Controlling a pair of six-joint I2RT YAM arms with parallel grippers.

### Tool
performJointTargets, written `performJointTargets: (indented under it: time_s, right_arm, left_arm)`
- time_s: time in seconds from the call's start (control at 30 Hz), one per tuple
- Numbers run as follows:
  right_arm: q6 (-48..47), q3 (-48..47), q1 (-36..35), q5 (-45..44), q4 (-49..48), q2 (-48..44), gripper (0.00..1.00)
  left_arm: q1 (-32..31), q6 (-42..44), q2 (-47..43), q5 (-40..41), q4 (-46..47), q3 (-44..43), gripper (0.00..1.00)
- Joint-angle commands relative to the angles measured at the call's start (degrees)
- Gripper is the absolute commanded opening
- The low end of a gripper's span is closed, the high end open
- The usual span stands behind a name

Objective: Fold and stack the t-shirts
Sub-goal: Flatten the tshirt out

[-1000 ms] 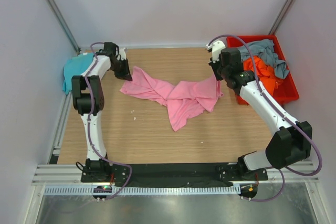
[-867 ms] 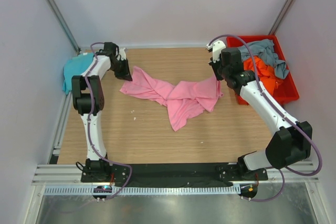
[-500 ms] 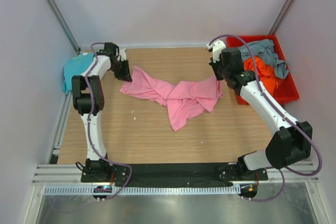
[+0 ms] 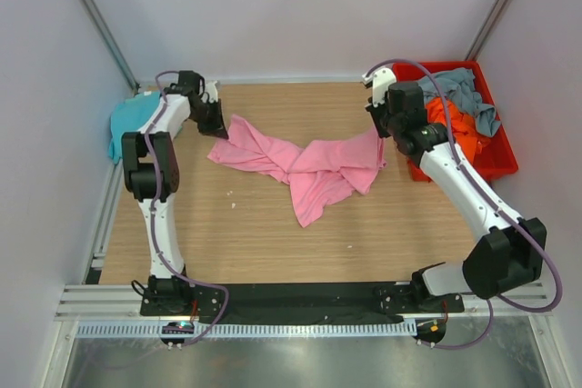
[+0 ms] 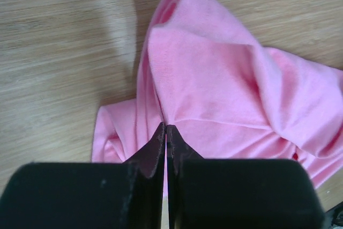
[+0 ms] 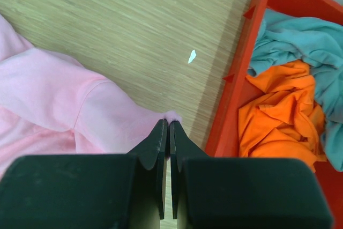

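Crumpled soft pink t-shirt point(image 4: 318, 168) — pinched by left pincer point(image 5: 165, 128), right pincer point(image 6: 169, 124)

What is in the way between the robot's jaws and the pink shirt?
Nothing visible is. Both pairs of jaws are shut right on the soft pink cloth t-shirt. The left jaws pinch a fold at its left end. The right jaws pinch a bit of its edge at its right end, near the red plastic bin.

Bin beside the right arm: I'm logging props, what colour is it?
The bin is red, clearest in the right wrist view.
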State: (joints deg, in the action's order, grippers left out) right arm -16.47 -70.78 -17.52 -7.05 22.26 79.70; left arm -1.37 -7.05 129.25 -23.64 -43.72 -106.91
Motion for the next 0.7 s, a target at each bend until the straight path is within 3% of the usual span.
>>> performJointTargets:
  time_s: [0.0,0.5,0.67]
  right_arm:
    - [-1.45,-3.03,0.38,-2.53,-2.49,-4.9,0.01]
    - [-0.67,-21.05,4.24,-14.83,1.55,-4.82,0.01]
    - [1.61,-29.67,6.17,-13.7,4.72,-5.25,0.01]
  left_arm:
    - [0.22,0.11,-11.71,-4.13,1.53,-1.28,0.0]
    - [0.92,1.77,-32.48,2.28,0.84,-11.91,0.0]
    - [1.1,2.13,-37.13,2.29,-1.1,-15.43,0.0]
